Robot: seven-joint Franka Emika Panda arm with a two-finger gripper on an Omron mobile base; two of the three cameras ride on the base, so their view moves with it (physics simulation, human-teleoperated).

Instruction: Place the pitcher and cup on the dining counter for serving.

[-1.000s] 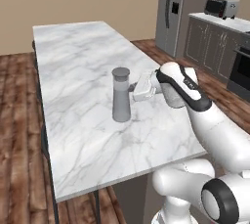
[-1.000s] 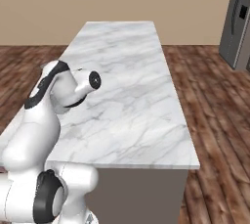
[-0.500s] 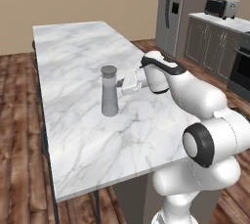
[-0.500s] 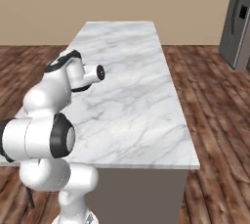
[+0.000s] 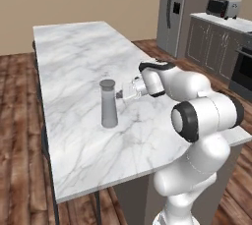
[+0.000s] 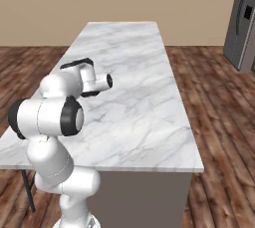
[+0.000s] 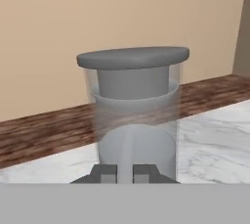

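The grey translucent pitcher (image 5: 108, 106) with its dark lid is upright over the middle of the white marble dining counter (image 5: 78, 52), its base at or just above the top. My gripper (image 5: 124, 93) reaches it from the right. In the hand view the pitcher (image 7: 132, 100) stands right in front of my gripper (image 7: 124, 171). The fingertips (image 7: 104, 172) are close together, pinching a thin pale strip on the pitcher's near side. The green cup is out of view.
A steel fridge (image 5: 172, 13) and dark cabinets carrying a small oven (image 5: 224, 7) stand at the back right, across a strip of wooden floor. The dining counter (image 6: 134, 72) runs far ahead; its near edge lies just in front of my base.
The arm has swung left and reached out farther from the base, carrying the pitcher left and then down toward the counter. The counter itself has not shifted in view.
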